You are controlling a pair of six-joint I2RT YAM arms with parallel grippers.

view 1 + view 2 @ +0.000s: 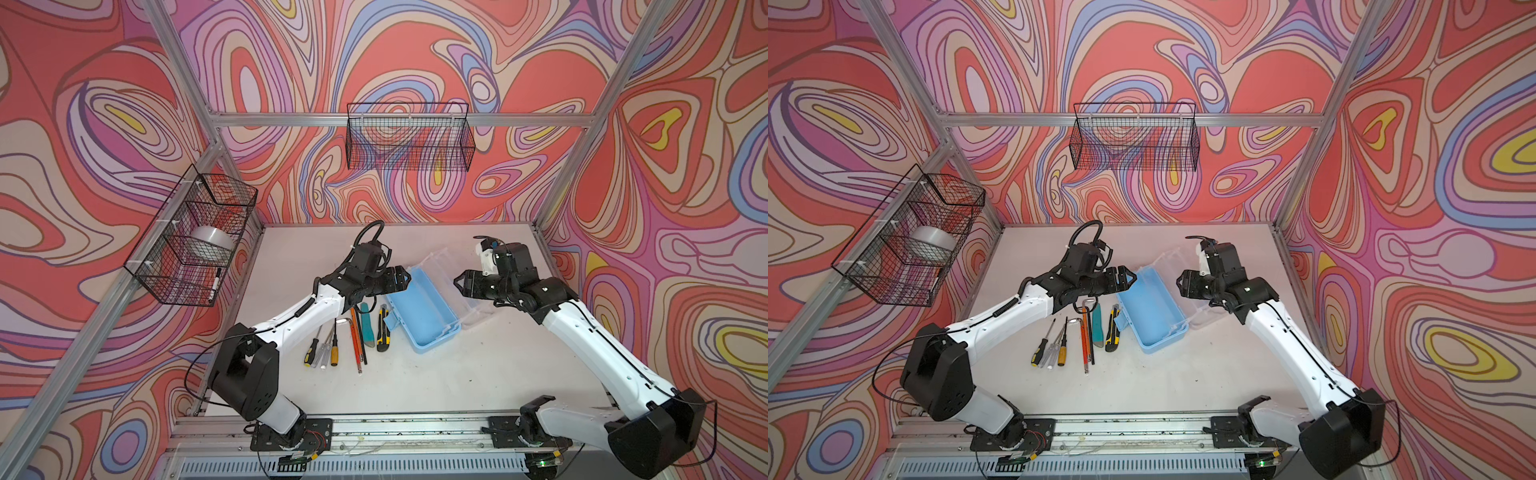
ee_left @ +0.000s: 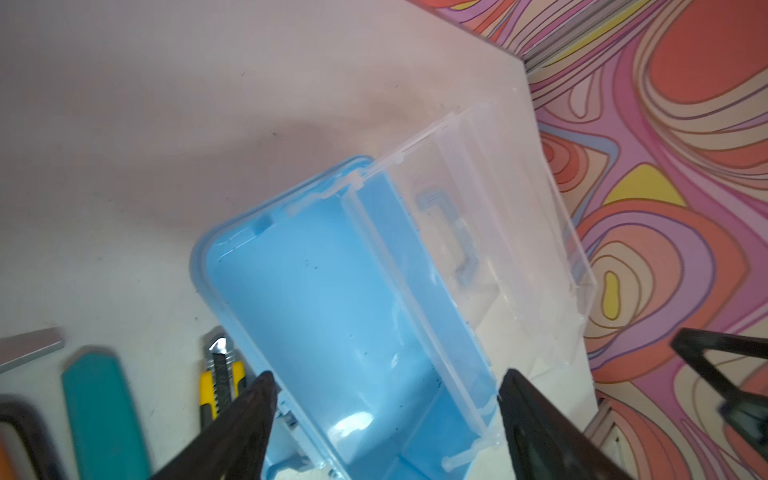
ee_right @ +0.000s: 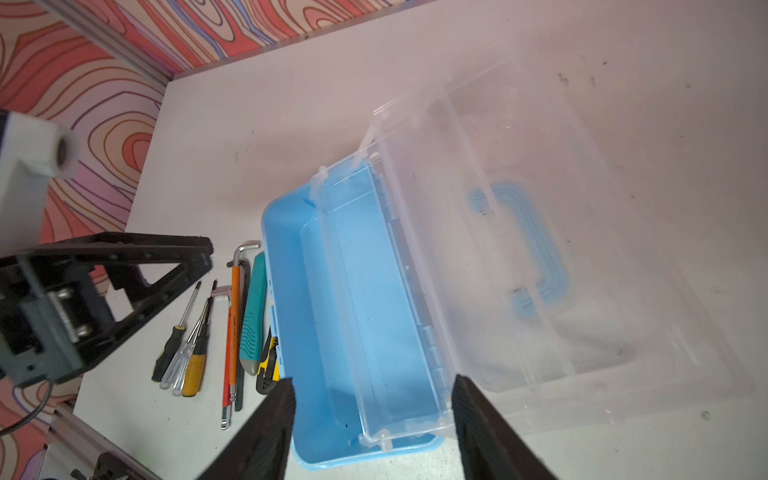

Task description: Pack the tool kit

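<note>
The tool kit's light-blue box [image 1: 419, 305] lies open mid-table and nothing shows inside it. Its clear lid [image 3: 602, 232], with the blue handle [image 3: 555, 270], is folded flat to the box's right. Left of the box lie the screwdrivers [image 1: 322, 347], hex keys [image 1: 353, 332], a teal utility knife [image 1: 367, 326] and a yellow-black utility knife [image 1: 382, 330]. My left gripper [image 1: 406, 277] hovers open over the box's far left corner, holding nothing. Over the lid, my right gripper [image 1: 458, 284] hangs open and faces the left one. Both wrist views look down into the box [image 2: 332, 291].
A black wire basket [image 1: 409, 139] hangs on the back rail. Another basket [image 1: 195, 241] on the left rail holds a tape roll [image 1: 212, 242] and a marker [image 1: 215, 284]. Aluminium posts and patterned walls close in the white table [image 1: 457, 374].
</note>
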